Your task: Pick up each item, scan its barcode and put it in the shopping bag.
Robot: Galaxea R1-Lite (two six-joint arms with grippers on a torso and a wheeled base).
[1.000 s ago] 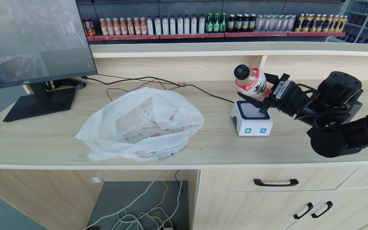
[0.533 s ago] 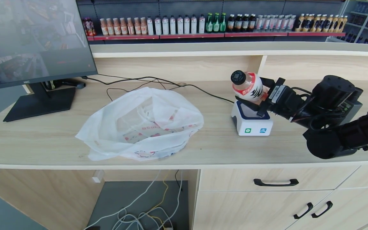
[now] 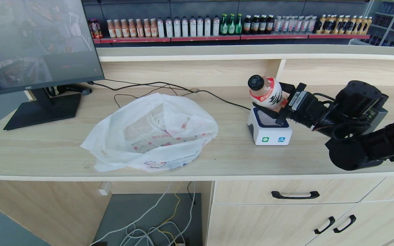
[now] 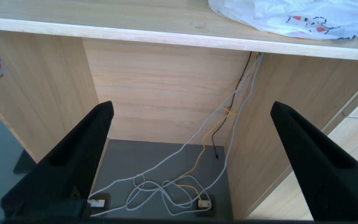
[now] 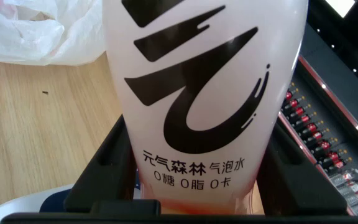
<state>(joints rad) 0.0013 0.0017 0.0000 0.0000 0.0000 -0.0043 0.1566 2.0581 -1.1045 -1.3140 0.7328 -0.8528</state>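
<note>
My right gripper point(image 3: 276, 104) is shut on a white drink bottle point(image 3: 267, 91) with a black cap and red band, held tilted just above the white barcode scanner point(image 3: 268, 128) on the counter. In the right wrist view the bottle point(image 5: 197, 93) sits between the two dark fingers point(image 5: 104, 168). A white shopping bag point(image 3: 152, 133) lies open at the counter's middle, left of the scanner. My left gripper point(image 4: 191, 168) hangs open below the counter edge, over the floor cables, with a bit of the bag point(image 4: 297, 15) above it.
A monitor point(image 3: 36, 41) on a black stand fills the counter's left back corner, with black cables point(image 3: 156, 87) running behind the bag. A raised wooden ledge point(image 3: 251, 54) backs the counter. Drawers with black handles point(image 3: 295, 195) sit below on the right.
The right gripper lowered the bottle closer to the scanner during the first half second, then held nearly still. The bag and the scanner stayed put.
</note>
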